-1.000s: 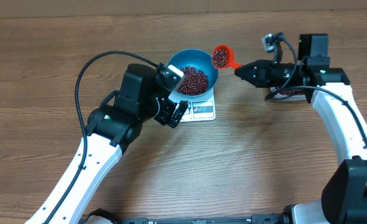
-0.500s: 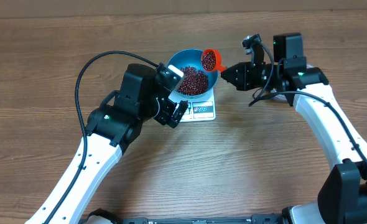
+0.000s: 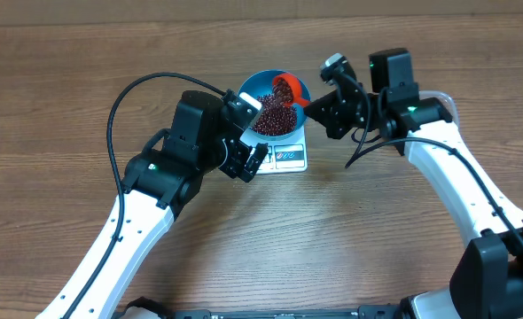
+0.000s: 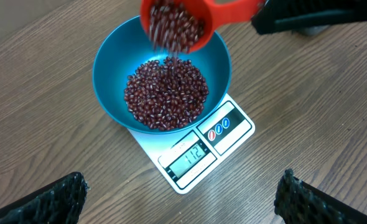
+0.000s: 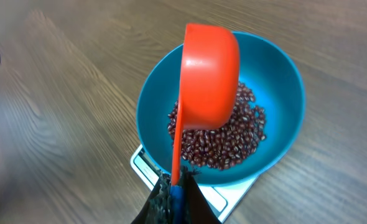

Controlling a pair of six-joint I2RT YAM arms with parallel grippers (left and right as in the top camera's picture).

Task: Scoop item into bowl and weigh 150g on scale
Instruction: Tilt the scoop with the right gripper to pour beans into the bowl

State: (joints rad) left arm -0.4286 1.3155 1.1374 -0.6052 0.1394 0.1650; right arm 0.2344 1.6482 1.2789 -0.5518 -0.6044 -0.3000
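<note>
left arm (image 3: 142, 221) bent in from lower left | left gripper (image 3: 251, 163) aimed down, spread wide, empty | right arm (image 3: 456, 177) stretched in from right, wrist rolled | right gripper (image 5: 174, 196) pinched tight on scoop (image 5: 211, 68) handle

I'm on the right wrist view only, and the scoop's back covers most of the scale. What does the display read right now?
Observer: In the left wrist view the scale shows 112 on its display.
Operator: Are beans coming out of the scoop?
Observer: Yes. The scoop is tipped over the bowl, and beans are falling from its mouth onto the heap inside.
Operator: Where is the left tool?
Observer: The left tool is open and holds nothing. It hovers on the display side of the scale, clear of the bowl.
</note>
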